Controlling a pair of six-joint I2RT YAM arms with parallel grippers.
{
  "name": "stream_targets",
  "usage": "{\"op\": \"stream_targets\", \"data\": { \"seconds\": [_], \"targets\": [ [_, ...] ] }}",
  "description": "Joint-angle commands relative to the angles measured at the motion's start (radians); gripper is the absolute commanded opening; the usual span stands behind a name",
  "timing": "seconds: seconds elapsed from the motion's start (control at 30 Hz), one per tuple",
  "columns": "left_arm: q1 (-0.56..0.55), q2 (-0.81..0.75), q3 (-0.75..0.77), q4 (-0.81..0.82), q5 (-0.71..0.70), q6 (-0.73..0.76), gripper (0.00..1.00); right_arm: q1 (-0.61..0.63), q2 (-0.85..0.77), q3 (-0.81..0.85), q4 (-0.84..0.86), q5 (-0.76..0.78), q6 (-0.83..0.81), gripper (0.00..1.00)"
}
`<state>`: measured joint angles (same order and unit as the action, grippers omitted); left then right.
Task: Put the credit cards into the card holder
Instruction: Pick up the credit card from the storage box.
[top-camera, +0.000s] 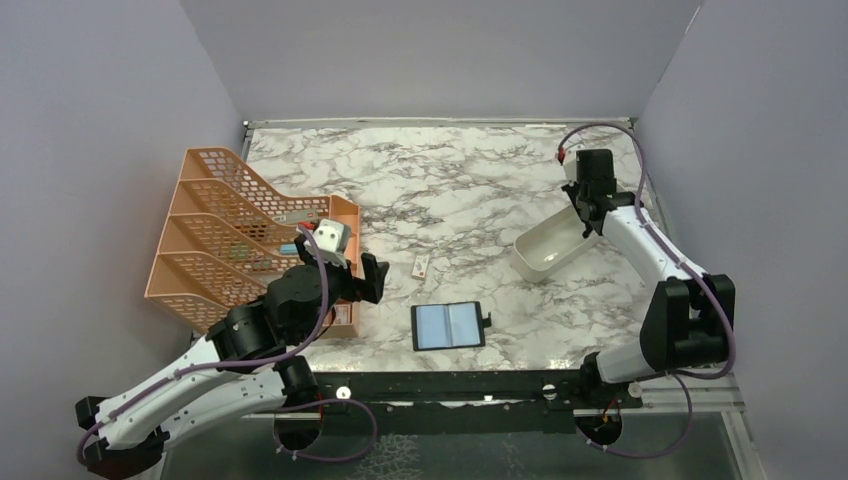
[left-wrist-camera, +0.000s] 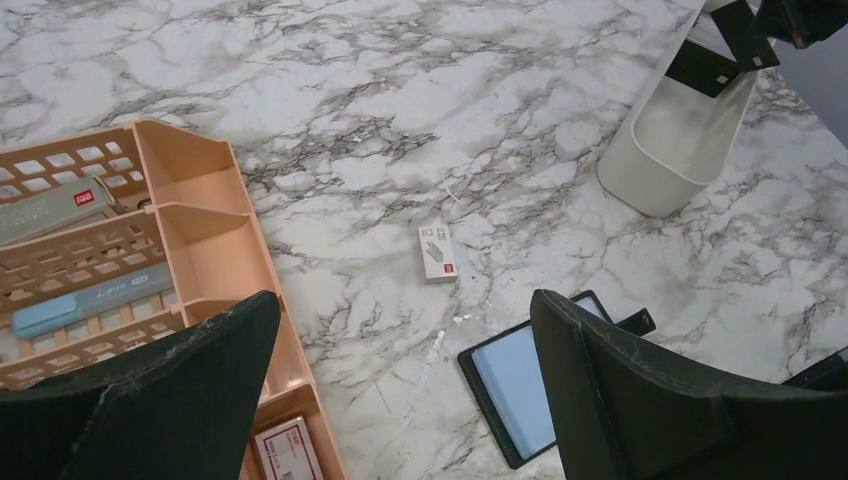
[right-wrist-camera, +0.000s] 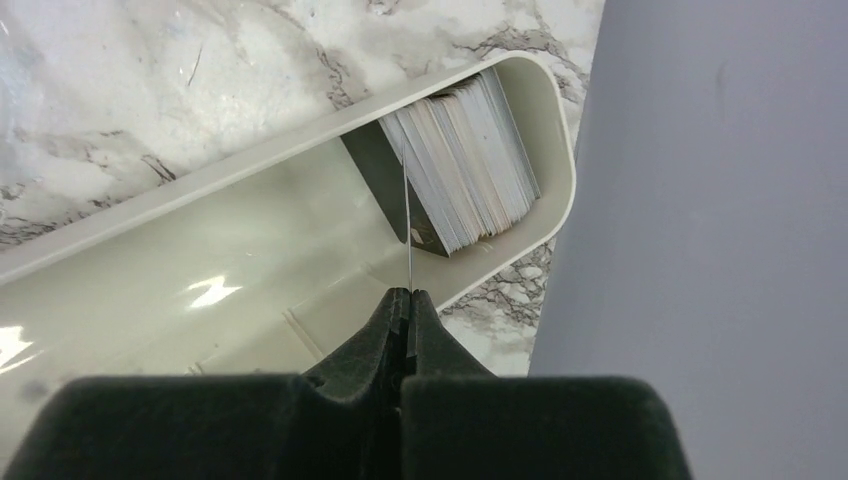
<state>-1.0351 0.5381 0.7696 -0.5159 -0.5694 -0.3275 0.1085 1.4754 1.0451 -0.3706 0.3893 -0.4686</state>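
Note:
The card holder (top-camera: 448, 326) lies unfolded on the marble near the front edge, blue-grey lining up (left-wrist-camera: 515, 385). The credit cards (right-wrist-camera: 465, 165) stand stacked on edge at one end of the long white tray (right-wrist-camera: 250, 230). My right gripper (right-wrist-camera: 408, 295) is over that tray (top-camera: 545, 250), shut on one thin card (right-wrist-camera: 408, 230) that I see edge-on; its colour does not show. Beside the orange rack, left of the card holder, my left gripper (top-camera: 365, 278) hovers open (left-wrist-camera: 400, 335) with nothing between its fingers.
An orange mesh file rack (top-camera: 230, 230) with small boxes fills the left side (left-wrist-camera: 190, 220). A small white piece with a reddish mark (top-camera: 421, 265) lies just beyond the card holder (left-wrist-camera: 437, 252). Grey walls close in the left, back and right sides.

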Motion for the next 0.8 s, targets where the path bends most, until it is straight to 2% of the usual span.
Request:
{"op": "stream_targets", "data": {
  "seconds": [0.0, 0.13, 0.27, 0.6, 0.77],
  "targets": [
    [0.003, 0.023, 0.001, -0.011, -0.001, -0.009, 0.99, 0.013, -0.053, 0.072, -0.107, 0.006, 0.14, 0.01],
    [0.003, 0.037, -0.002, -0.019, 0.016, -0.043, 0.99, 0.019, -0.025, 0.215, -0.244, 0.059, 0.344, 0.01],
    [0.003, 0.055, 0.008, -0.023, 0.074, -0.097, 0.98, 0.059, 0.001, 0.352, -0.398, -0.057, 0.516, 0.01],
    [0.004, 0.202, 0.023, -0.026, 0.258, -0.19, 0.87, 0.277, -0.201, 0.215, -0.241, -0.306, 0.743, 0.01],
    [0.003, 0.307, 0.01, -0.014, 0.308, -0.241, 0.78, 0.373, -0.261, 0.06, -0.109, -0.563, 0.857, 0.01]
  ]
}}
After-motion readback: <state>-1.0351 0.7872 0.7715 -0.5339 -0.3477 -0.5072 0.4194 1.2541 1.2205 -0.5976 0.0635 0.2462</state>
